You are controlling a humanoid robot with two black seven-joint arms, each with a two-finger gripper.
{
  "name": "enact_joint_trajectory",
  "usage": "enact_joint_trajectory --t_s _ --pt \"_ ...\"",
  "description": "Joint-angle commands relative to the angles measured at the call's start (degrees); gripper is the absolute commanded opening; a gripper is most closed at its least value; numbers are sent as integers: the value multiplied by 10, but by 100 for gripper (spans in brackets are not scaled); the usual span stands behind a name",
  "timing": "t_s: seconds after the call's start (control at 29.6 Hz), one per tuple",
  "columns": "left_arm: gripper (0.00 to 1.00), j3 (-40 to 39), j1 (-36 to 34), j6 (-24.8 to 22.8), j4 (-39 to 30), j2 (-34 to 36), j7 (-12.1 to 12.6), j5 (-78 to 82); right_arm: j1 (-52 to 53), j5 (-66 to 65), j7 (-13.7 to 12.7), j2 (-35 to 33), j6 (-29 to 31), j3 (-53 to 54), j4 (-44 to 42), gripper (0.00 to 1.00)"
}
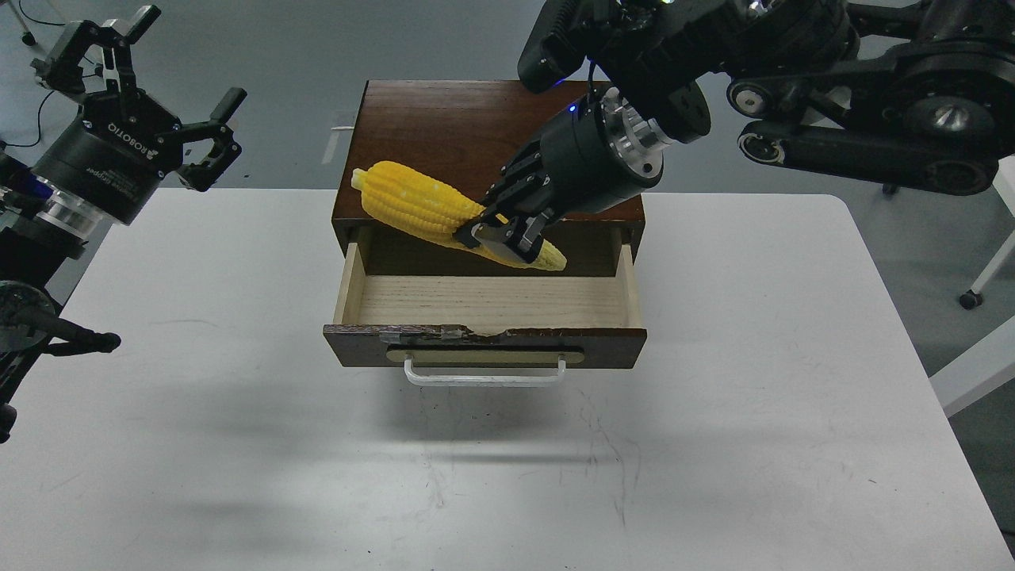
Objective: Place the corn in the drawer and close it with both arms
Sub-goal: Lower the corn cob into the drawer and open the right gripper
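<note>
The yellow corn [416, 208] is held almost level above the back of the open drawer [485, 303], its blunt end to the left and its tip to the right. My right gripper [501, 236] is shut on the corn near its tapered end, reaching in from the upper right. The drawer is pulled out of the dark brown cabinet [444, 143]; its pale wood inside is bare, and its white handle [485, 375] faces me. My left gripper [151, 87] is open and empty, raised at the far left, well apart from the drawer.
The cabinet stands at the back middle of a white table [714, 412]. Grey floor lies beyond the table. White chair legs with castors [983, 277] show at the right edge.
</note>
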Motion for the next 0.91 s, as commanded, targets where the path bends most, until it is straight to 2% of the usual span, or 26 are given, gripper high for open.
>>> enact_joint_trajectory --t_s 0.0,0.2,0.27,0.37,0.44,0.47,0.54,0.71,0.81,0.88 --pt "98 -1 0 0 -4 2 0 0 -21 -5 0 29 -31 -28 -30 13" --pt "98 -1 0 0 -6 1 0 0 -51 -5 0 60 -33 -28 -69 22" --pt "98 -1 0 0 -6 0 0 0 -68 -4 0 71 -33 -28 -85 33" --pt "98 -1 0 0 -6 -1 0 0 -74 -4 0 74 -33 -28 -89 42" --pt "98 -1 0 0 -6 -1 0 0 -75 -4 0 74 -33 -28 -89 54" --pt "98 -1 0 0 -6 -1 0 0 -75 -4 0 74 -33 -28 -89 54" --pt "98 -1 0 0 -6 -1 0 0 -75 -4 0 74 -33 -27 -89 64" --pt "98 -1 0 0 -6 0 0 1 -74 -1 0 71 -35 -24 -90 79" --pt "98 -1 0 0 -6 0 0 2 -70 10 0 69 -35 -22 -88 82" --pt "98 -1 0 0 -6 1 0 4 -65 27 0 63 -35 -14 -87 87"
